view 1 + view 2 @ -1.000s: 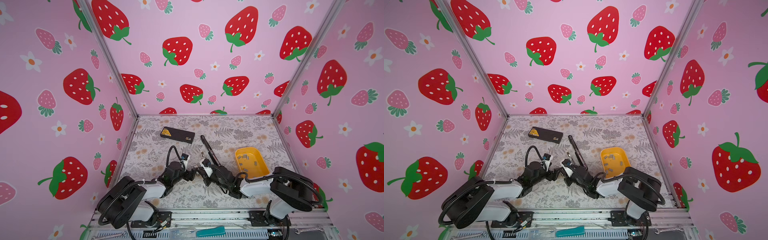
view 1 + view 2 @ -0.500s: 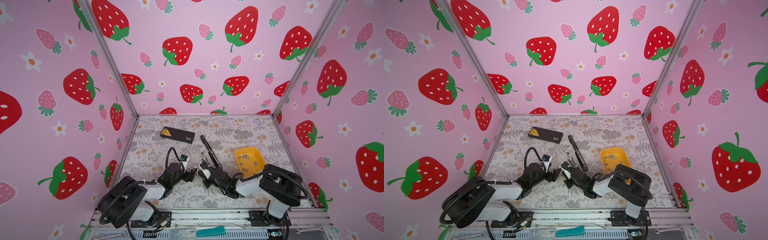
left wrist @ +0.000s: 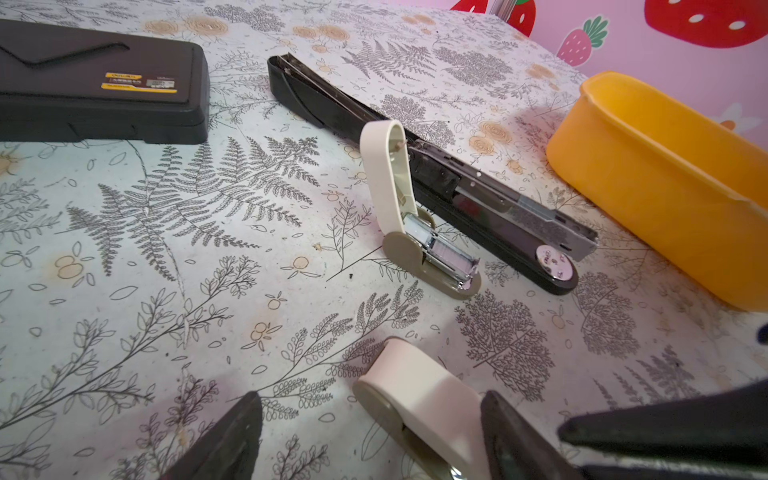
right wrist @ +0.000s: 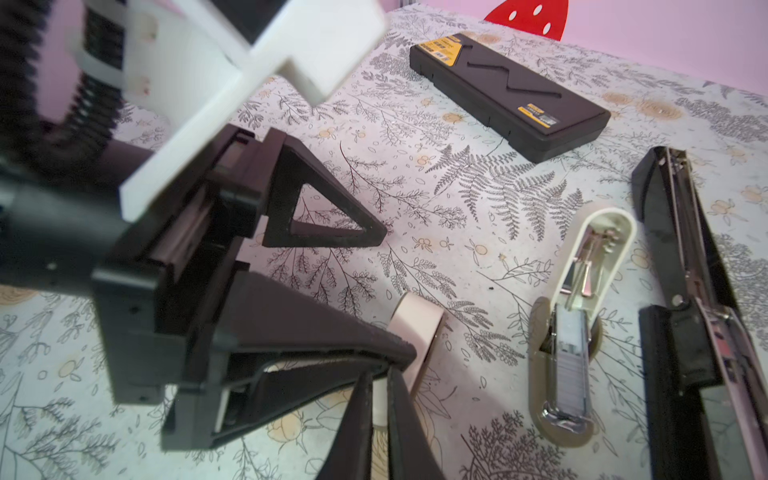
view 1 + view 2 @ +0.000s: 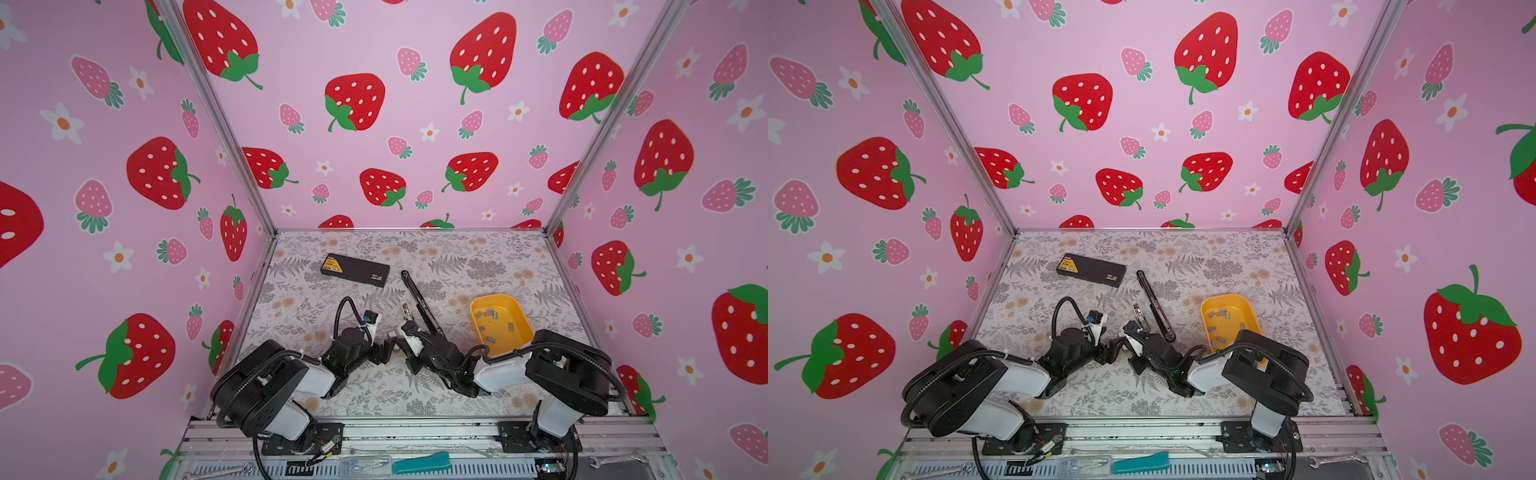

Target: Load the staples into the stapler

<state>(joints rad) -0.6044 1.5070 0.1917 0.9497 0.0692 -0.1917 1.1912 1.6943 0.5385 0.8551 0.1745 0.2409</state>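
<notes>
A small closed cream stapler (image 3: 419, 405) lies on the mat between the fingers of my left gripper (image 3: 372, 399), which is open around it. My right gripper (image 4: 379, 399) is shut, its tips beside the left gripper's near finger (image 4: 316, 332) and close to that stapler (image 4: 415, 328). A second small cream stapler (image 3: 415, 232) stands with its lid up and staples (image 3: 451, 253) in its channel. Behind it a long black stapler (image 3: 415, 166) lies opened. More staples (image 5: 492, 320), several loose strips, lie in the yellow tray (image 5: 521, 332). In both top views the grippers, left (image 5: 384, 343) and right (image 5: 398, 352), meet at the front middle.
A flat black case (image 5: 355, 270) with a yellow label lies at the back left of the floral mat. The yellow tray (image 5: 1246, 316) sits just behind my right arm. Pink strawberry walls close in the sides and the back.
My right gripper has closed fully and edged left toward the left gripper. The left gripper's fingers have narrowed slightly around the closed cream stapler.
</notes>
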